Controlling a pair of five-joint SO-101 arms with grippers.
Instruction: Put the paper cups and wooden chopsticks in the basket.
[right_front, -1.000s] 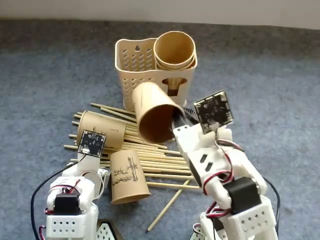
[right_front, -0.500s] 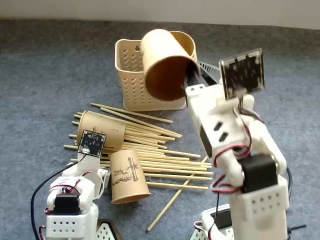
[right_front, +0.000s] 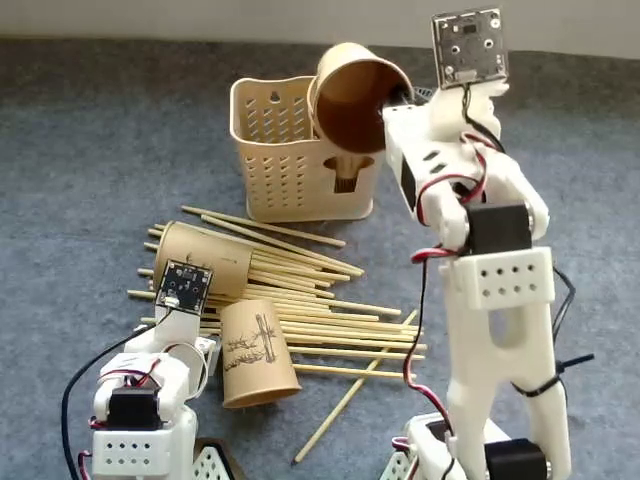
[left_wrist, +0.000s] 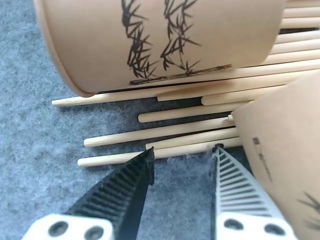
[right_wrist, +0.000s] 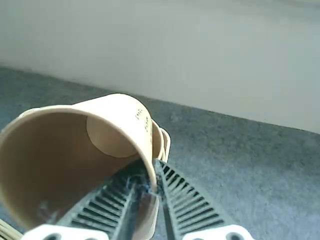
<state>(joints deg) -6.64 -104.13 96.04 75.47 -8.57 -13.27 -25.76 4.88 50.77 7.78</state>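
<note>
My right gripper (right_front: 388, 97) is raised high and shut on the rim of a tan paper cup (right_front: 352, 92), one finger inside and one outside. The cup hangs tilted, mouth toward the camera, over the right side of the cream basket (right_front: 285, 165). In the right wrist view the gripper (right_wrist: 150, 169) pinches the cup wall (right_wrist: 75, 150), and another cup's rim (right_wrist: 165, 142) shows just behind. My left gripper (left_wrist: 182, 156) stands open low over the wooden chopsticks (left_wrist: 160, 132), between two cups, both lying (right_front: 205, 258) on their sides.
The chopsticks (right_front: 320, 310) are spread over the grey carpet in front of the basket, with one stray stick (right_front: 345, 405) angled toward the front. The left arm (right_front: 145, 395) sits at the front left. A pale wall runs along the back.
The right arm rose and swung back with the cup, from in front of the basket to above its right side. The left arm stayed still.
</note>
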